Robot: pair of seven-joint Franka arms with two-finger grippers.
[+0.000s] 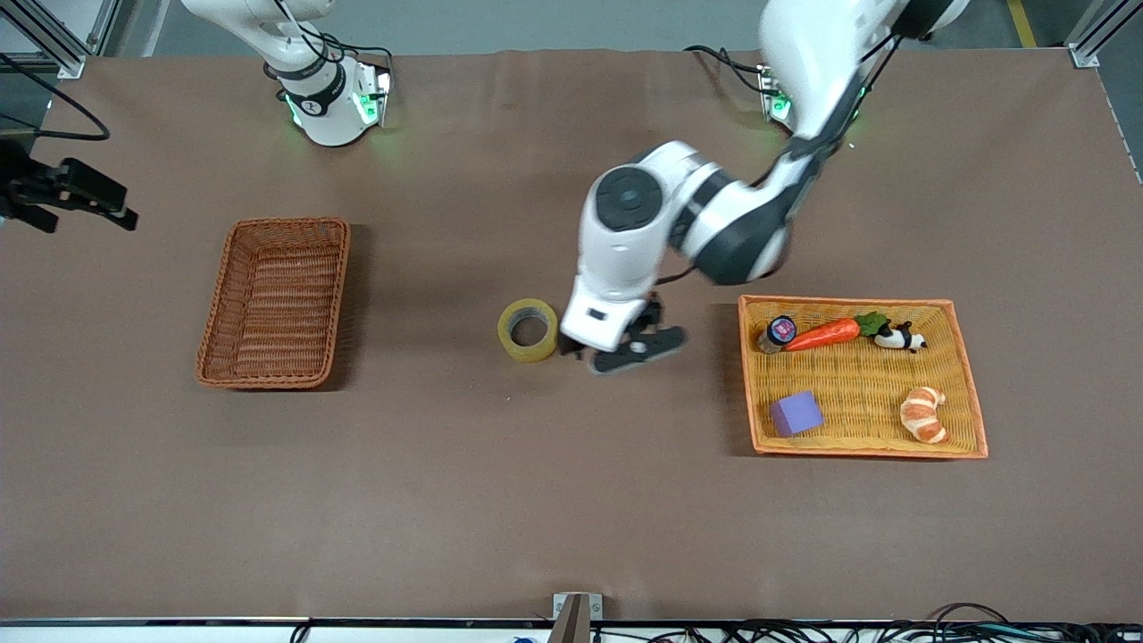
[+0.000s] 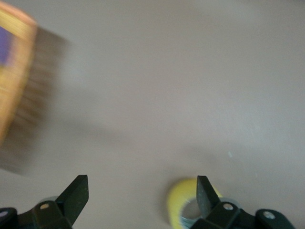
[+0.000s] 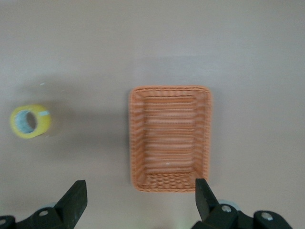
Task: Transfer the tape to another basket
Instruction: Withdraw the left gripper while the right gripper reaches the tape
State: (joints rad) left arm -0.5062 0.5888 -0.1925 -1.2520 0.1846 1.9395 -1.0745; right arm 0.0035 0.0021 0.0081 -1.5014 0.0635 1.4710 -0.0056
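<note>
The tape (image 1: 528, 329), a yellowish roll with a grey core, lies on the bare table between the two baskets. It also shows in the left wrist view (image 2: 183, 205) and in the right wrist view (image 3: 30, 121). My left gripper (image 1: 629, 348) is open and empty, well above the table beside the tape, toward the left arm's end; in its own view (image 2: 142, 191) one finger overlaps the roll. The reddish-brown wicker basket (image 1: 214, 313) stands empty toward the right arm's end. My right gripper (image 3: 140, 191) is open and empty, high over that basket (image 3: 135, 138).
A shallow orange-yellow woven tray (image 1: 969, 393) sits toward the left arm's end, holding a carrot (image 1: 823, 334), a croissant (image 1: 924, 413), a purple cube (image 1: 796, 413), a small panda toy (image 1: 899, 338) and a small round object (image 1: 780, 331).
</note>
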